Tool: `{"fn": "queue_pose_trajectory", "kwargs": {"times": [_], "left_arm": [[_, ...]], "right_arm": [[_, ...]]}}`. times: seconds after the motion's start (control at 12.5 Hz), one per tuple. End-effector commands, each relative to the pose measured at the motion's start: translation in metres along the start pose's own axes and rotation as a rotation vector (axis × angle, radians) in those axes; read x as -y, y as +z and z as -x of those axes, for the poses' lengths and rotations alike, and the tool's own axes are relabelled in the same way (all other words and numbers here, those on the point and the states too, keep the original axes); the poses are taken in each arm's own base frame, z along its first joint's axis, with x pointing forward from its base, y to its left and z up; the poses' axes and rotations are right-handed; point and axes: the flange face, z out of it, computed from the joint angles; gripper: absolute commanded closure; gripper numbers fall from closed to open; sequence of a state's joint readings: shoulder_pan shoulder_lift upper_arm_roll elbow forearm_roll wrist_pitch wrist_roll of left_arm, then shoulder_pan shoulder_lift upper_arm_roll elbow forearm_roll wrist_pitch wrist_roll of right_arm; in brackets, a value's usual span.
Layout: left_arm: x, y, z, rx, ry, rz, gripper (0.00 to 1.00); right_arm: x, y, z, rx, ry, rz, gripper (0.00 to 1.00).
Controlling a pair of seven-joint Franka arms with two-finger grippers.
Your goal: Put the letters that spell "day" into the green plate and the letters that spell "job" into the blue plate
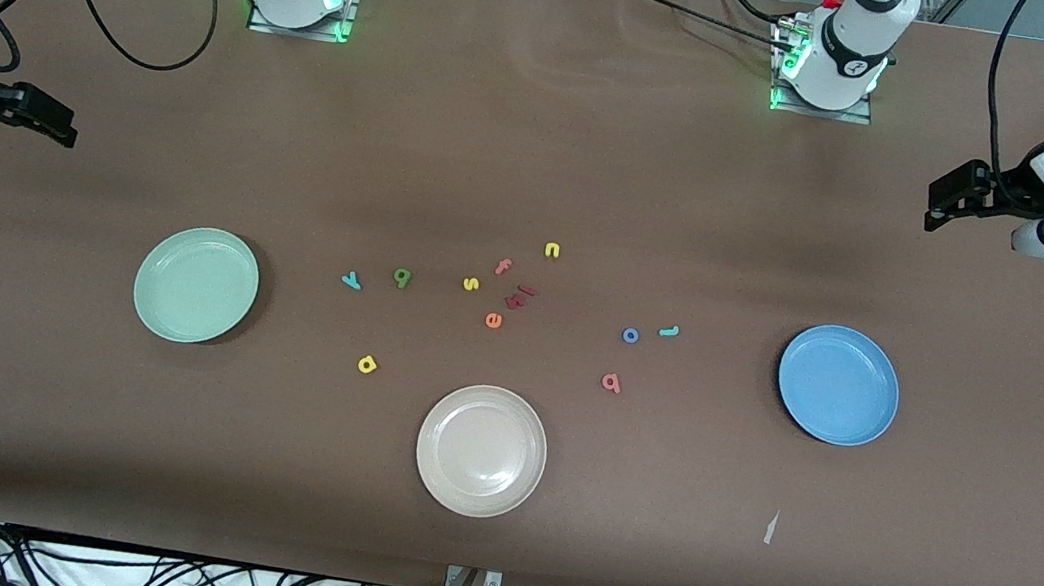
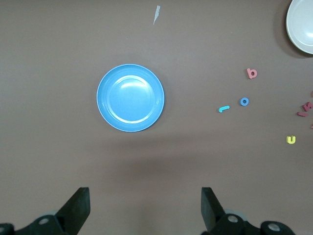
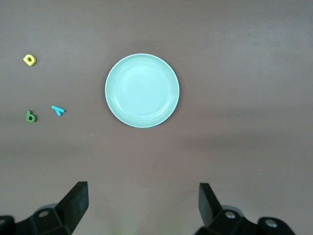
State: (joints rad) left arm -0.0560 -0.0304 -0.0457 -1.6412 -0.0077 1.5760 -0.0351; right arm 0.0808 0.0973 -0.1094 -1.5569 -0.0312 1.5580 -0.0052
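Observation:
The green plate (image 1: 196, 284) (image 3: 142, 90) lies toward the right arm's end, the blue plate (image 1: 839, 384) (image 2: 130, 98) toward the left arm's end; both hold nothing. Between them lie the teal y (image 1: 351, 281) (image 3: 58, 110), dark green letter (image 1: 401, 276) (image 3: 30, 116) and yellow a (image 1: 366, 364) (image 3: 30, 59). Closer to the blue plate are the blue o (image 1: 630, 335) (image 2: 244, 101), teal j (image 1: 668, 330) (image 2: 223, 108) and salmon b (image 1: 611, 381) (image 2: 252, 73). My left gripper (image 1: 937, 208) (image 2: 145, 203) hangs open over bare table by the blue plate. My right gripper (image 1: 60, 123) (image 3: 143, 200) hangs open by the green plate.
A beige-white plate (image 1: 481, 449) (image 2: 303, 24) sits nearest the front camera, mid-table. Other letters cluster mid-table: yellow s (image 1: 471, 283), yellow n (image 1: 552, 250) (image 2: 291, 140), pink f (image 1: 503, 266), orange e (image 1: 493, 320), dark red pieces (image 1: 520, 296). A paper scrap (image 1: 769, 527) lies near the blue plate.

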Motion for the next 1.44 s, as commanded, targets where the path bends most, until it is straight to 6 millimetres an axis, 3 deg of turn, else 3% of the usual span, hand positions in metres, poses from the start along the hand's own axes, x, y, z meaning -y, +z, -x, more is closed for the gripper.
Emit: {"fn": "queue_pose_trajectory", "kwargs": {"times": [0.0,1.36], "left_arm": [[0.0021,-0.0026,0.0034,0.003,0.016,-0.01,0.0],[0.0004,-0.0026,0.0034,0.003,0.018,-0.01,0.0]], "right_arm": [[-0.0006,-0.0015,-0.0004,-0.007,0.003,0.003,0.0],[-0.0008,-0.0019,-0.0009,-0.012,0.003,0.004,0.0]]}}
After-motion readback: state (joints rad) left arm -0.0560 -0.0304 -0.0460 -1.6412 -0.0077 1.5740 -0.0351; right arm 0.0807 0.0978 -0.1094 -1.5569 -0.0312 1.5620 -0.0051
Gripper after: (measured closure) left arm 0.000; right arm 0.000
